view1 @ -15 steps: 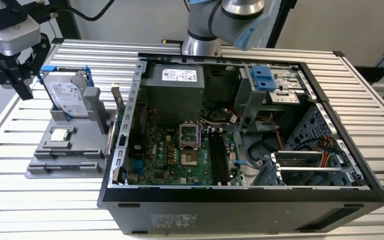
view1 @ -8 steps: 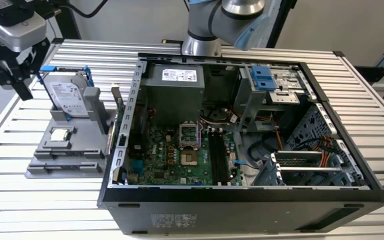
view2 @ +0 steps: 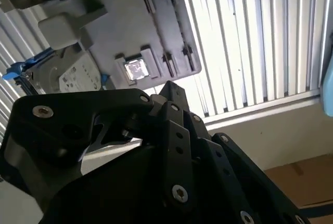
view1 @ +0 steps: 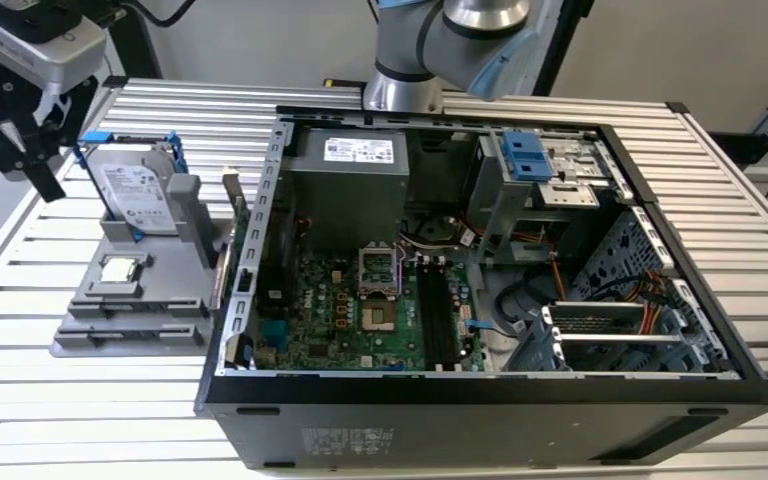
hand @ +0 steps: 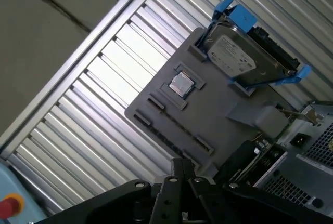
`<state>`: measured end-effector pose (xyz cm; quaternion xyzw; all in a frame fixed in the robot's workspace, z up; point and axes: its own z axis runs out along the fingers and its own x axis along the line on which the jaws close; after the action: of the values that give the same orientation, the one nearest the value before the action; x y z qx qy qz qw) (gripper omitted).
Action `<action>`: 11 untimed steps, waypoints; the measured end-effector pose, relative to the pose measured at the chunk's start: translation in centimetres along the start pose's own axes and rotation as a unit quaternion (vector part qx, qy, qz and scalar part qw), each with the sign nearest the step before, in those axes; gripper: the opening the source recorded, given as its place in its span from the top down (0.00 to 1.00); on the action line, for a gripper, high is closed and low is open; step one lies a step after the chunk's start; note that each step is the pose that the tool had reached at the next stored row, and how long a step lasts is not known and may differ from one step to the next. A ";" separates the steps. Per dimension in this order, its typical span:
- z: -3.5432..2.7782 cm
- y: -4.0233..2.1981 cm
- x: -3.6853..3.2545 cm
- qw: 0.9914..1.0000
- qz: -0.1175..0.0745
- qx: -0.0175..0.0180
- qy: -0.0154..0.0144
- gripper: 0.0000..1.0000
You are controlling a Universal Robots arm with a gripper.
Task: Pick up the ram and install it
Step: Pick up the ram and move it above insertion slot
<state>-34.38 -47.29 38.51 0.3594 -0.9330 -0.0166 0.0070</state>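
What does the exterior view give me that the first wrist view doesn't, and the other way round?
Exterior view: the inside of the open case, with the motherboard and its black slots. First wrist view: the floor beyond the table edge, and a red button. Both: the grey tray on the table, carrying the hard drive and the processor.
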 end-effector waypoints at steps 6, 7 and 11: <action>0.00 0.00 0.00 0.998 -0.055 0.001 0.003 1.00; 0.00 0.00 0.00 0.998 -0.063 0.001 0.003 1.00; 0.00 0.01 0.01 0.995 -0.100 0.002 0.005 1.00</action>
<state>-34.39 -47.29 38.51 0.4508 -0.8925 -0.0141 0.0093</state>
